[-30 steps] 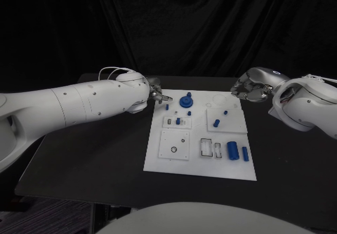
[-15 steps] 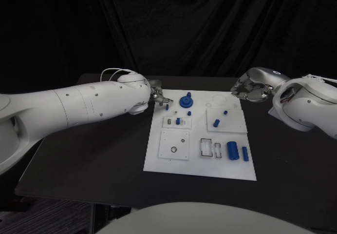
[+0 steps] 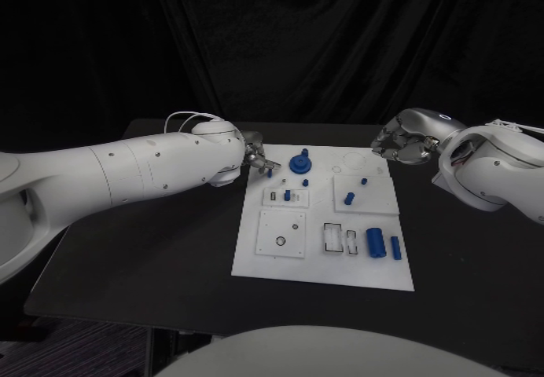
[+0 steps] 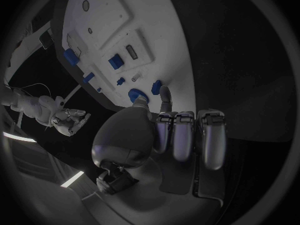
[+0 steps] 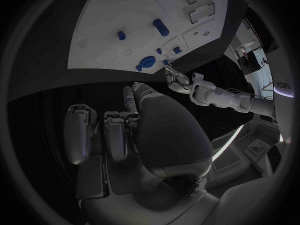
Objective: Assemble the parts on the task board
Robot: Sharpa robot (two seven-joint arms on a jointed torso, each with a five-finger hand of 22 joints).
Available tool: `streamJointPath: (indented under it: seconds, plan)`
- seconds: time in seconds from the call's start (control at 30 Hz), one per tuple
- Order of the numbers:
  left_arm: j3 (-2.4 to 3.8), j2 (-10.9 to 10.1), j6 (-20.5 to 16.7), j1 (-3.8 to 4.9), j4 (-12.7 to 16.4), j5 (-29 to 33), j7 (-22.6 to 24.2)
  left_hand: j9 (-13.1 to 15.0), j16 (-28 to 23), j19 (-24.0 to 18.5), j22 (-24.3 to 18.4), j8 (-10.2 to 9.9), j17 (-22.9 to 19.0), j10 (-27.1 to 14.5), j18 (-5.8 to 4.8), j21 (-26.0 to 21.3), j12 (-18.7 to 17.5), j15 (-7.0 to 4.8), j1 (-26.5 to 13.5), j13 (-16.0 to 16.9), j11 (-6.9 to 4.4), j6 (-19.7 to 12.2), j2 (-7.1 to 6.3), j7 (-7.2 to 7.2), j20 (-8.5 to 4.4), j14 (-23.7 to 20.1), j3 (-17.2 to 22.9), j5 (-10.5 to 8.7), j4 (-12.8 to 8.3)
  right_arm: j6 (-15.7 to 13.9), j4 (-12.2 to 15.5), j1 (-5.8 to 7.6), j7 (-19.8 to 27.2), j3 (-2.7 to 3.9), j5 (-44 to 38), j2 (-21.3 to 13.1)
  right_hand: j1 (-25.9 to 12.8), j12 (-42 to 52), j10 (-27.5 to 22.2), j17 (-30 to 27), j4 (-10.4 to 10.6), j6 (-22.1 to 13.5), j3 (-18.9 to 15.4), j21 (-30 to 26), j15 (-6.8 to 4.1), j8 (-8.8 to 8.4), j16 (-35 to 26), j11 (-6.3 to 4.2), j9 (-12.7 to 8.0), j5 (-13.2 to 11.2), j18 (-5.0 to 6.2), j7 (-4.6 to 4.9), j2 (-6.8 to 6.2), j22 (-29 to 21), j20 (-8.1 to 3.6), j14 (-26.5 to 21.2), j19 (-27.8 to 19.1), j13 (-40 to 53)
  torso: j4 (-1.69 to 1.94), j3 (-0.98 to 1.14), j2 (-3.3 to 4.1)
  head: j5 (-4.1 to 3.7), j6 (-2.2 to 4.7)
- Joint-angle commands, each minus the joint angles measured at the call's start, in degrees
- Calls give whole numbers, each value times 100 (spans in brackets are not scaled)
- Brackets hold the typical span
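Observation:
The white task board (image 3: 323,259) lies in the middle of the table with several blue parts on it. A round blue knob (image 3: 300,163) stands near its far edge, and a small blue piece (image 3: 269,173) lies to the left of it. My left hand (image 3: 256,155) hovers at the board's far left corner, just above that piece. In the left wrist view most fingers (image 4: 187,135) are curled in, and a finger and thumb point at the small piece (image 4: 156,86) without holding it. My right hand (image 3: 399,147) hangs curled and empty at the far right corner.
Two blue cylinders (image 3: 375,236) lie side by side at the board's near right. Small blue pegs (image 3: 351,197) stand in the square plates in the board's middle. The black table (image 3: 159,251) runs wide on the left of the board.
My left hand has edged slightly to the right, towards the board's far left corner. The right hand and the parts have stayed put.

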Motion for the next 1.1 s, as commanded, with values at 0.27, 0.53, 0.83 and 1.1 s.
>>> streamJointPath:
  seconds: [0.27, 0.53, 0.83, 1.1]
  plan:
    - [2, 38, 122, -29, -17, -9, 116, -49, 15, 602, 1509, -61, 1509, 607, -36, 18, -3, 40, 118, 1500, 40, 35, 14, 42, 56, 605, 18, 163, -14, 10, 1, -15, -106, 5, -12, -7, -35, 16, 607, 1510, 18, 38, 30, -20, 33, -33, 14, 24, -5, 39, 88, 16, 15, 1214, 33, 587, 167, 1509, 0, -1, -3, -2, -1]
    - [2, 62, 148, -37, -50, -9, 119, -80, 15, 602, 1509, -97, 1509, 607, -36, 18, -3, 43, 172, 1500, 41, 52, 14, 43, 59, 605, 39, 286, -14, 19, 0, -15, -109, 5, -12, -3, -36, 16, 607, 1510, 15, 35, 35, -25, 32, -37, 14, 22, -8, 49, 89, 15, 18, 1212, 32, 587, 164, 1509, -5, 0, 1, -4, -1]
    - [2, 92, 135, -42, -82, -9, 127, -93, 15, 602, 1509, -118, 1509, 607, -36, 18, -3, 43, 197, 1500, 43, 47, 18, 46, 61, 605, 51, 332, -14, 36, -3, -15, -114, 5, -12, 1, -36, 16, 607, 1510, 15, 35, 35, -25, 32, -37, 14, 22, -8, 49, 89, 15, 18, 1212, 32, 587, 164, 1509, -1, 1, 0, -7, -1]
    - [2, 110, 117, -50, -95, -9, 126, -131, 15, 602, 1509, -190, 1509, 607, -36, 18, -3, 52, 250, 1500, 58, -18, 10, 67, 66, 605, 71, 392, -17, 50, -6, -17, -111, 5, -12, 9, -36, 16, 607, 1510, 13, 36, 41, -28, 31, -38, 14, 21, -9, 54, 90, 13, 22, 1212, 31, 587, 163, 1509, 0, -2, 2, 2, -1]
